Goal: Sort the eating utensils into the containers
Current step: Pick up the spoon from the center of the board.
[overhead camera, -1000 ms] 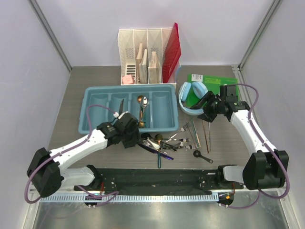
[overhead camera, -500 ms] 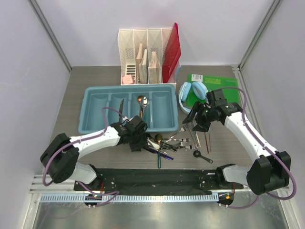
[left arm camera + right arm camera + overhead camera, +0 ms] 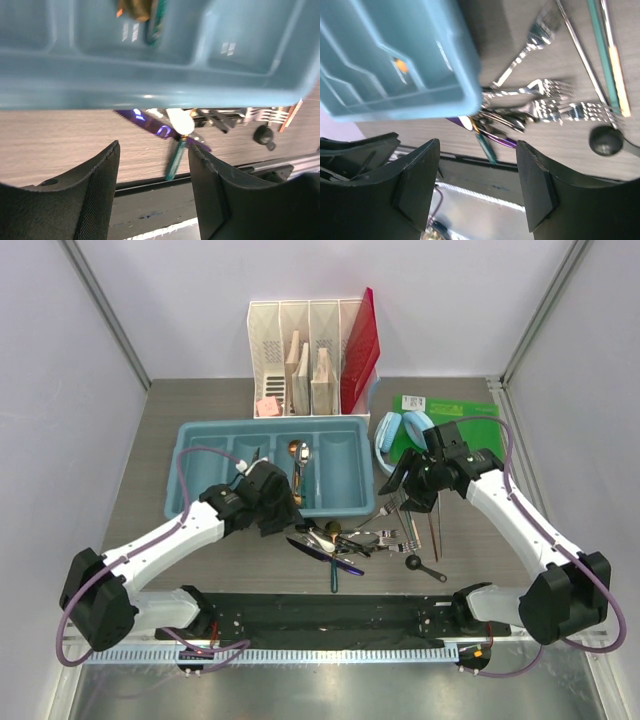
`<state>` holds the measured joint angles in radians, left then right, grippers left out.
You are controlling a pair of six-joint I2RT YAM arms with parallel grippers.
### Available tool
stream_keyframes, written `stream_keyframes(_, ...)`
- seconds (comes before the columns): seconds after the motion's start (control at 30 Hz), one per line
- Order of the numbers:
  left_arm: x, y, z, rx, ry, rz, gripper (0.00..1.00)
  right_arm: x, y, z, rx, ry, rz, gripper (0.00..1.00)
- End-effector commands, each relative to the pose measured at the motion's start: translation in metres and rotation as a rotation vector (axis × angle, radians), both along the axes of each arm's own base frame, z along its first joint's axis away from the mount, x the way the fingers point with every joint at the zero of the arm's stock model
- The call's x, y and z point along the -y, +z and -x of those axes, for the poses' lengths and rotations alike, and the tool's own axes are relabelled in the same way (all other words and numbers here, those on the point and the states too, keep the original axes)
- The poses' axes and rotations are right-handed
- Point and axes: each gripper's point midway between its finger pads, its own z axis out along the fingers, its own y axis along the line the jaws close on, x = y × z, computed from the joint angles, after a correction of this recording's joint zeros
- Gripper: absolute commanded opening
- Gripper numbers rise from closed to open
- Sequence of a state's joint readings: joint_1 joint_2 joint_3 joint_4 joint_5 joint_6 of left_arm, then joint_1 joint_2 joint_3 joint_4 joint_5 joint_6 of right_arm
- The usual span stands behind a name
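Observation:
The light blue cutlery tray (image 3: 196, 472) lies left of centre; a dark knife (image 3: 254, 462) lies in its second compartment and gold and silver spoons (image 3: 300, 462) in its third. Loose utensils lie heaped in front of it: silver forks (image 3: 385, 535), a purple knife (image 3: 340, 562), a teal-handled piece (image 3: 335, 578) and chopsticks (image 3: 432, 525). My left gripper (image 3: 283, 512) is open and empty over the tray's near edge (image 3: 150, 85), with the purple knife (image 3: 160, 131) nearer me. My right gripper (image 3: 398, 483) is open and empty above the forks (image 3: 555, 100) by the tray's right corner (image 3: 420, 75).
A black measuring spoon (image 3: 425, 565) lies right of the heap. Light blue headphones (image 3: 400, 440) and a green pad (image 3: 450, 415) sit behind my right arm. A white file organizer (image 3: 310, 355) with a red folder stands at the back.
My left gripper reached toward the heap, then drew back to the tray's near edge, still empty. My right gripper moved left and forward from the headphones toward the forks.

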<state>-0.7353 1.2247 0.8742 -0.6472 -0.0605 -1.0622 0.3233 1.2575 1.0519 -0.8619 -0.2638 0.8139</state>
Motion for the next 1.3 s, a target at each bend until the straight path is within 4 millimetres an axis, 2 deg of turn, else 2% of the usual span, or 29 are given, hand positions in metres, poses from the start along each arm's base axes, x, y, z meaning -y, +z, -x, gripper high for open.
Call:
stream_keyframes(0.0, 0.015, 0.023, -0.003, 0.009, -0.093, 0.051, 0.58, -0.005, 0.03, -0.033, 0.123, -0.056, -0.03, 0.68)
stream_keyframes(0.07, 0.029, 0.018, 0.002, -0.026, -0.134, 0.106, 0.58, -0.008, 0.018, -0.028, 0.07, -0.058, -0.043, 0.68)
stream_keyframes(0.2, 0.03, -0.002, 0.019, -0.143, -0.139, 0.106, 0.57, -0.017, 0.001, -0.03, 0.003, -0.079, -0.083, 0.67)
stream_keyframes(0.33, 0.03, -0.019, 0.035, -0.224, -0.078, 0.161, 0.57, -0.016, 0.007, -0.043, 0.041, -0.094, -0.065, 0.67)
stream_keyframes(0.43, 0.037, -0.017, 0.04, -0.248, -0.021, 0.224, 0.58, -0.023, 0.009, -0.046, 0.02, -0.073, -0.088, 0.67)
stream_keyframes(0.6, 0.048, -0.012, 0.041, -0.218, -0.056, 0.138, 0.58, -0.019, 0.003, -0.039, 0.013, -0.064, -0.073, 0.67)
stream_keyframes(0.7, 0.068, -0.017, 0.046, -0.244, -0.118, 0.103, 0.57, -0.016, -0.013, -0.033, -0.021, -0.043, -0.045, 0.67)
stream_keyframes(0.73, 0.079, -0.013, 0.047, -0.239, -0.15, 0.105, 0.57, -0.016, -0.02, -0.03, -0.045, -0.034, -0.048, 0.67)
stream_keyframes(0.77, 0.084, -0.026, 0.049, -0.273, -0.162, 0.073, 0.57, -0.015, -0.028, -0.027, -0.071, -0.029, -0.046, 0.66)
stream_keyframes(0.83, 0.103, -0.024, 0.052, -0.284, -0.211, 0.069, 0.57, -0.014, -0.035, -0.022, -0.101, -0.014, -0.059, 0.67)
stream_keyframes(0.87, 0.108, -0.039, 0.054, -0.314, -0.227, 0.032, 0.56, -0.013, -0.038, -0.021, -0.101, -0.006, -0.054, 0.67)
stream_keyframes(0.9, 0.117, -0.035, 0.051, -0.299, -0.258, 0.032, 0.56, -0.01, -0.04, -0.02, -0.091, 0.003, -0.043, 0.67)
stream_keyframes(0.97, 0.119, -0.056, 0.054, -0.34, -0.268, -0.022, 0.56, -0.003, -0.045, -0.019, -0.091, -0.002, -0.04, 0.67)
stream_keyframes(1.03, 0.116, -0.066, 0.054, -0.368, -0.263, -0.045, 0.56, 0.007, -0.056, -0.016, -0.114, -0.039, -0.067, 0.67)
stream_keyframes(1.07, 0.111, -0.069, 0.053, -0.383, -0.254, -0.057, 0.56, 0.006, -0.054, -0.017, -0.114, -0.047, -0.125, 0.67)
stream_keyframes(1.1, 0.109, -0.068, 0.052, -0.384, -0.25, -0.058, 0.56, 0.009, -0.062, -0.008, -0.149, -0.084, -0.155, 0.67)
stream_keyframes(1.13, 0.106, -0.067, 0.048, -0.366, -0.252, -0.071, 0.57, 0.018, -0.062, -0.011, -0.155, -0.139, -0.193, 0.67)
stream_keyframes(1.17, 0.103, -0.064, 0.049, -0.361, -0.256, -0.083, 0.57, 0.017, -0.06, -0.013, -0.138, -0.152, -0.239, 0.67)
stream_keyframes(1.2, 0.104, -0.06, 0.046, -0.348, -0.266, -0.086, 0.57, 0.021, -0.065, -0.007, -0.155, -0.182, -0.255, 0.67)
stream_keyframes(1.27, 0.103, -0.063, 0.048, -0.354, -0.295, -0.104, 0.57, 0.026, -0.067, -0.006, -0.147, -0.202, -0.254, 0.67)
